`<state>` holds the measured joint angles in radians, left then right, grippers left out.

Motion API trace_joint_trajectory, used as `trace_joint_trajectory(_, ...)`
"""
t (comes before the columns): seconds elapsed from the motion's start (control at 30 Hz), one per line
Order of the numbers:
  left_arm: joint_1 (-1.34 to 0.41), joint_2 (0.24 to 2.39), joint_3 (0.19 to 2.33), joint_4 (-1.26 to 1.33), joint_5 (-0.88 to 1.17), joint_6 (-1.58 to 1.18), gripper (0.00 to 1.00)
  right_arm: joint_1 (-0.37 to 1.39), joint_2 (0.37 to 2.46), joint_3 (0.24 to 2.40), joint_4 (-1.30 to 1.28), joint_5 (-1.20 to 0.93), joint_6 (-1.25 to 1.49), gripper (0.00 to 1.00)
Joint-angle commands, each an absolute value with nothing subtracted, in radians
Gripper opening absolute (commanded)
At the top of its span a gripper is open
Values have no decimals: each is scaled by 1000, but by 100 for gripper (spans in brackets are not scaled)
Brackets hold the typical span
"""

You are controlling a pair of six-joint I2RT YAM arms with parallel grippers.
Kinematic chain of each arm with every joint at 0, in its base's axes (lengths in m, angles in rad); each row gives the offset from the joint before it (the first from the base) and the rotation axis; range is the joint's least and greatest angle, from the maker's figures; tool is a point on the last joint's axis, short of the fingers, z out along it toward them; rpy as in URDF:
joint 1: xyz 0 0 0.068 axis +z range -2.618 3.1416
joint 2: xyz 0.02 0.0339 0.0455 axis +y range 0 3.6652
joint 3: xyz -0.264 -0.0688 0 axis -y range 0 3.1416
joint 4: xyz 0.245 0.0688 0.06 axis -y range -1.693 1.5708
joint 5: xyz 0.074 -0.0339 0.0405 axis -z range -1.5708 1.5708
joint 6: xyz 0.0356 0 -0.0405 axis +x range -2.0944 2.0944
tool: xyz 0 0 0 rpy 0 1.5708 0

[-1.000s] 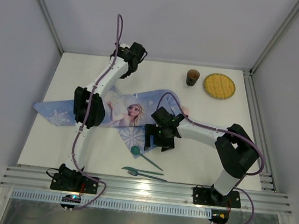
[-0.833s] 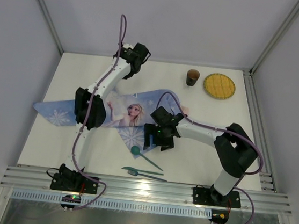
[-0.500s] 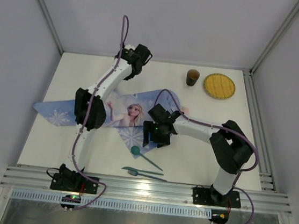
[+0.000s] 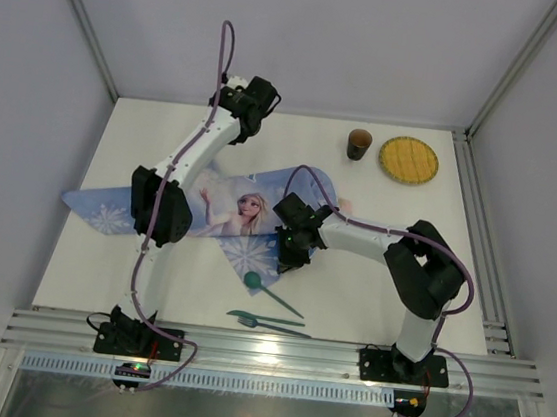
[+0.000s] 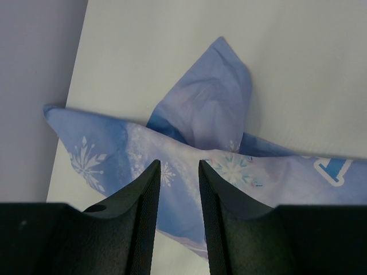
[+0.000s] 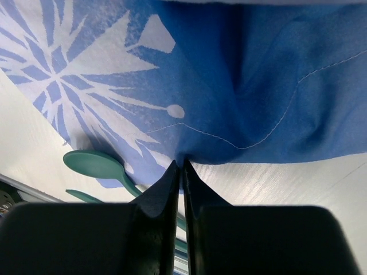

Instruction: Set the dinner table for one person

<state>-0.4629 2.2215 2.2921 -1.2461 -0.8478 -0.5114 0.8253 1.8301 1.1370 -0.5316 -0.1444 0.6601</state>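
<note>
A blue printed cloth (image 4: 228,208) lies crumpled across the middle of the white dinner table (image 4: 402,273). My right gripper (image 4: 288,260) is low at the cloth's near edge. In the right wrist view it (image 6: 182,163) is shut on the hem of the cloth (image 6: 229,74), with bare table (image 6: 275,183) just below. My left gripper (image 4: 244,114) hangs high over the table's far side. In its wrist view it (image 5: 179,163) is open with nothing between the fingers, well above the cloth (image 5: 195,114).
A teal spoon (image 4: 253,280) lies with its bowl on the cloth's near corner, and it shows as the spoon (image 6: 94,163) in the right wrist view too. A teal fork (image 4: 266,320) lies near the front rail. A brown cup (image 4: 358,143) and a yellow plate (image 4: 409,160) stand at the back right.
My right gripper has closed from wide open onto the cloth's near edge, and its arm has shifted slightly left and away. The left arm has barely moved.
</note>
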Motion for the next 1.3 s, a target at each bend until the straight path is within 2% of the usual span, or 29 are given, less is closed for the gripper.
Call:
trace_joint_trajectory(0.0,-463,2178,2301,-1224,-862,-505,35,828,1824,1155,-535,-124,644,9)
trace_joint_trajectory(0.27,-465,2187,2318,-1213,-839,-506,35,830,1792,1164,-623,-12,614,8)
trace_joint_trajectory(0.63,-497,2286,2425,-1226,-818,-505,35,828,1773,1151,-630,-5,583,8)
trace_joint_trajectory(0.97,-509,2315,2422,-1232,-818,-515,35,787,1737,1238,-814,309,564,7)
trace_joint_trajectory(1.27,-509,2306,2425,-1209,-804,-503,36,723,1655,1232,-949,515,551,7)
